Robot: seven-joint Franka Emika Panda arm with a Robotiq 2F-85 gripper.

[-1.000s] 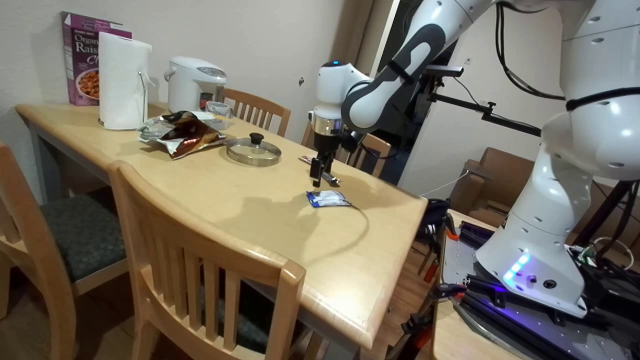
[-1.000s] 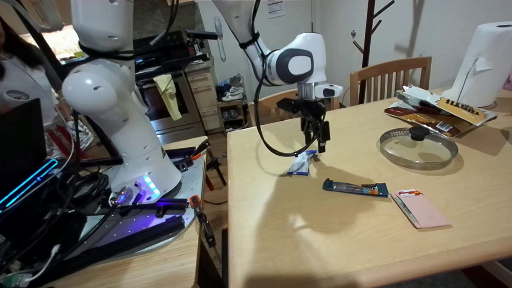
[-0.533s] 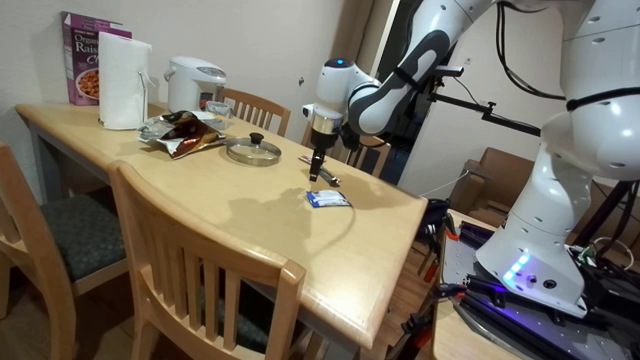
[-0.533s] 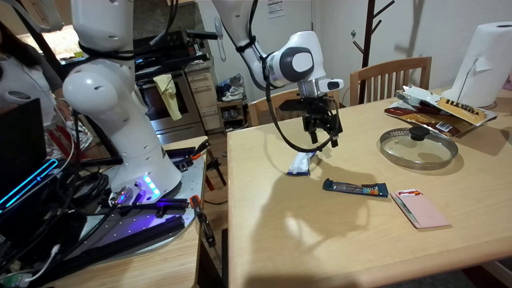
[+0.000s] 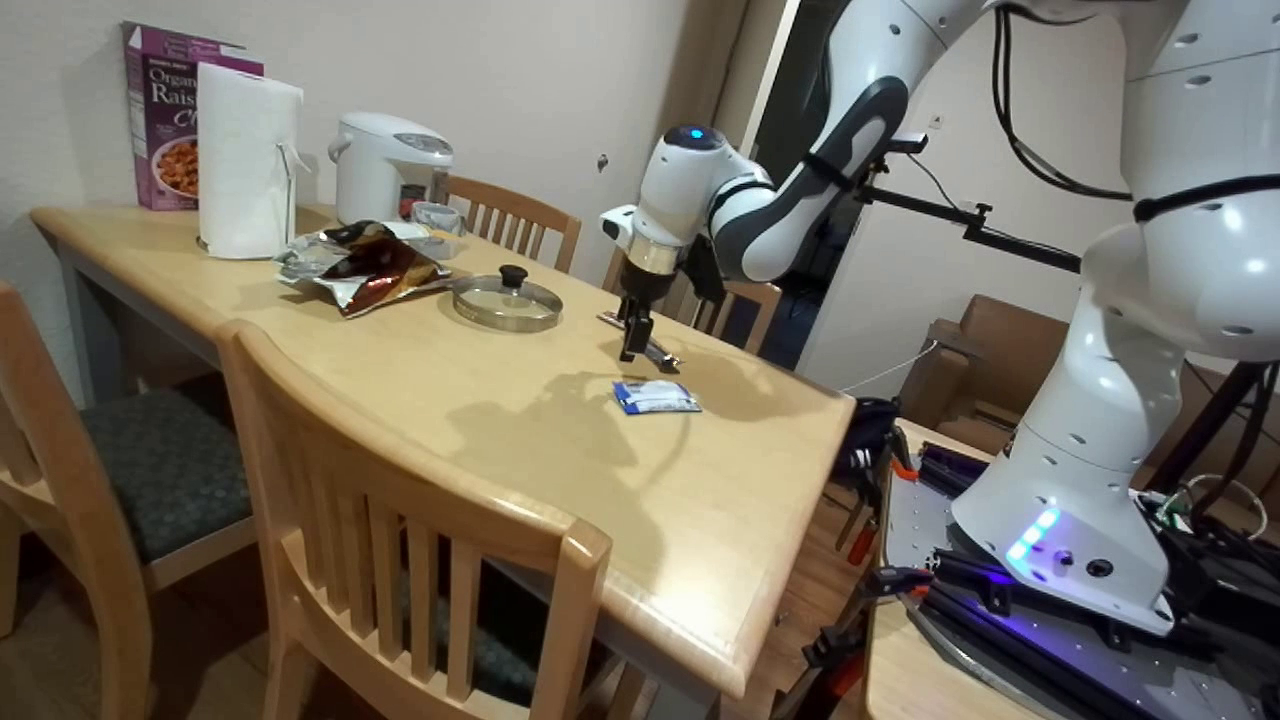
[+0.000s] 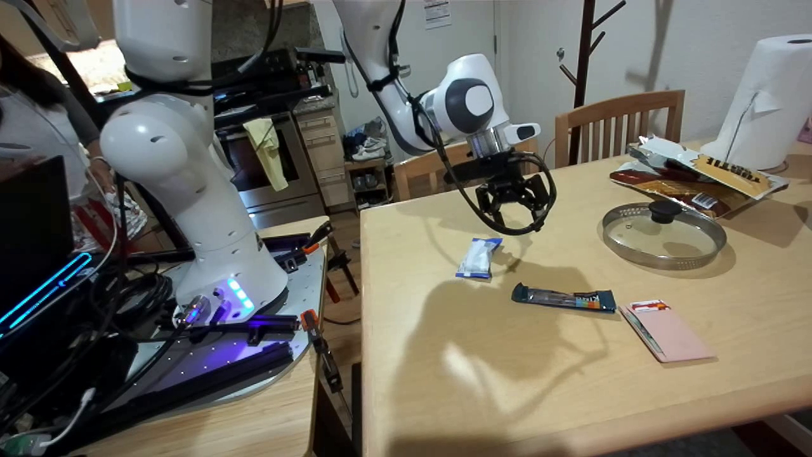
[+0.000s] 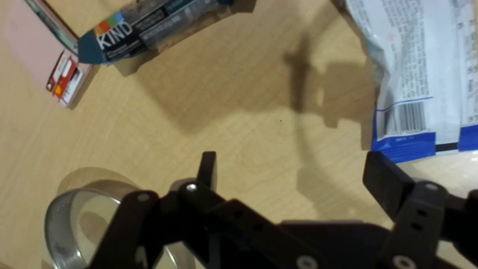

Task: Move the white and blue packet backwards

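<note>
Currently your gripper (image 7: 289, 164) hangs over tbl (image 6: 634, 397), jaws well apart.
White/blue pkt (image 6: 479, 259) lies on tbl, w/ KIND bar (image 7: 155, 27) nearby.

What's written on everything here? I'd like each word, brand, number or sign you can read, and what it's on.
"KIND": snack bar.
"Organ": purple box, cut off by the paper towel roll.
"Rais": same box, also cut off.
"C": same box, below, rest hidden.
Too small or blurred: fine print on the white and blue packet; lettering on the crumpled wrapper; red and white card; posted sheet.
</note>
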